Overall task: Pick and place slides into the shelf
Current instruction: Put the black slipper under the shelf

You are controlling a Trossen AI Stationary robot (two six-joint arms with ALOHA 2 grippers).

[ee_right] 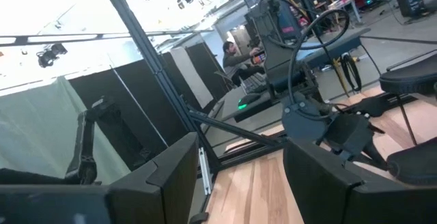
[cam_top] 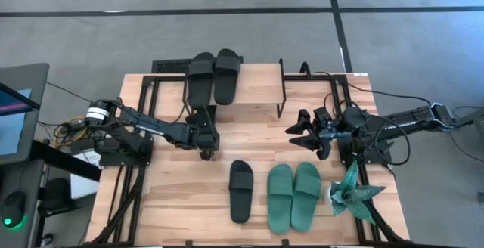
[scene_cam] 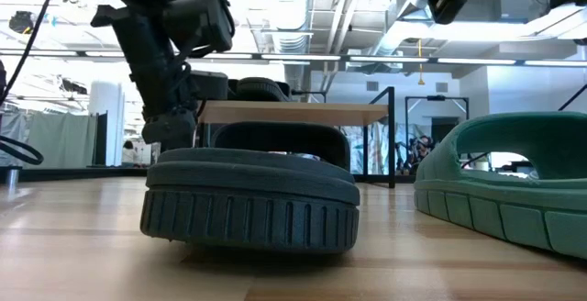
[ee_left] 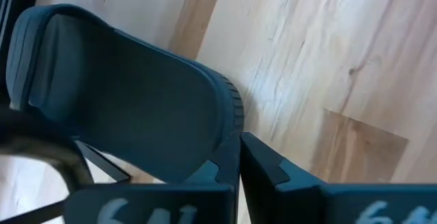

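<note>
Two black slides [cam_top: 200,74] [cam_top: 227,72] lie side by side on the shelf [cam_top: 257,89] at the far middle. Another black slide [ee_left: 123,94] lies by the shelf's near left corner [cam_top: 201,118], and my left gripper [cam_top: 206,151] is shut at its end. One black slide [cam_top: 240,191] and two teal slides [cam_top: 280,197] [cam_top: 306,193] rest sole-down on the table near the front. My right gripper [cam_top: 301,132] hangs open above the table, right of the shelf, with nothing between its fingers. My left gripper [ee_left: 239,149] meets the black slide at the ribbed sole rim [ee_left: 234,115] of one rounded end. Its fingers slant down from the table's left side. No gap shows between the fingertips, and I cannot tell whether any rubber is caught between them.
A spiky teal paper plant [cam_top: 352,191] stands at the table's near right, beside the teal slides. The shelf's right half is bare plank. Black frame rails run along the table's left and right sides. In the low view the near black slide [scene_cam: 248,195] fills the foreground.
</note>
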